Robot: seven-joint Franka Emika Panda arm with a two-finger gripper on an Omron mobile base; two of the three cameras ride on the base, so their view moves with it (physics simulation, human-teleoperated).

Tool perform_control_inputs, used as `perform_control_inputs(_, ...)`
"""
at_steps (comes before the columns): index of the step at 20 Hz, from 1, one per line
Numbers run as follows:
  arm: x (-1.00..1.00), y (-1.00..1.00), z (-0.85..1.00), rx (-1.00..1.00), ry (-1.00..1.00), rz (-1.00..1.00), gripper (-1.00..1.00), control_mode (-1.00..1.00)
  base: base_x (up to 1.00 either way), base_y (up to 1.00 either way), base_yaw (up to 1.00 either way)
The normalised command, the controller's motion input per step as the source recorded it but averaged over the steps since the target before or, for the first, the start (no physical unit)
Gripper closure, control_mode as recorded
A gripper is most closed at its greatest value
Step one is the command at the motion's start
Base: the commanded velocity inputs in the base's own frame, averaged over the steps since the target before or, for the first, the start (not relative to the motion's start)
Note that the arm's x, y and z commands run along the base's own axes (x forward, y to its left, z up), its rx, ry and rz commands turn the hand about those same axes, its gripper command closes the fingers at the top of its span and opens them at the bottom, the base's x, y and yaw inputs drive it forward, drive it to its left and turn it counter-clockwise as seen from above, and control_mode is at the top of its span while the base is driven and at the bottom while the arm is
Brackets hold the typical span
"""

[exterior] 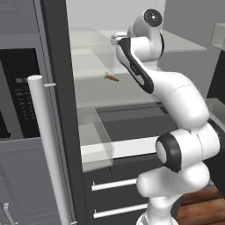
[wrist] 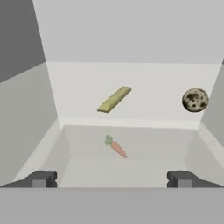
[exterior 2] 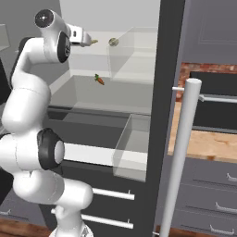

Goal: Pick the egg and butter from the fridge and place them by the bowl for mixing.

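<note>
The fridge [exterior 2: 164, 69] stands open before me. On its upper glass shelf lie the butter [wrist: 114, 99], a pale-yellow stick, and to its right the egg [wrist: 195, 99], a speckled tan-brown ball. The right base view shows the butter [exterior 2: 94, 41] just ahead of my hand and the egg [exterior 2: 113, 41] further right. My gripper [wrist: 112, 179] is open at the shelf's front, short of the butter, with nothing between its fingers. The right base view has my gripper [exterior 2: 87, 40] at upper-shelf height. The bowl is out of view.
An orange carrot [wrist: 116, 147] lies on the shelf below, also seen as the carrot [exterior: 112, 78]. Clear door bins [exterior 2: 132, 148] jut out at mid height. A door with a long silver handle [exterior: 46, 140] flanks the opening on the left, with a microwave's black display panel beyond it.
</note>
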Motion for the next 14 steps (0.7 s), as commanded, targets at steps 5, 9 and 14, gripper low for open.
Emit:
perform_control_inputs(5,0.64,0.00,0.00,0.01,0.00,-0.02,-1.00,-1.00,0.00,0.00,0.00)
perform_control_inputs(9,0.61,0.00,0.00,0.02,0.00,-0.02,-1.00,-1.00,0.00,0.00,0.00)
perform_control_inputs(14,0.66,0.00,0.00,0.01,0.00,-0.02,-1.00,-1.00,0.00,0.00,0.00)
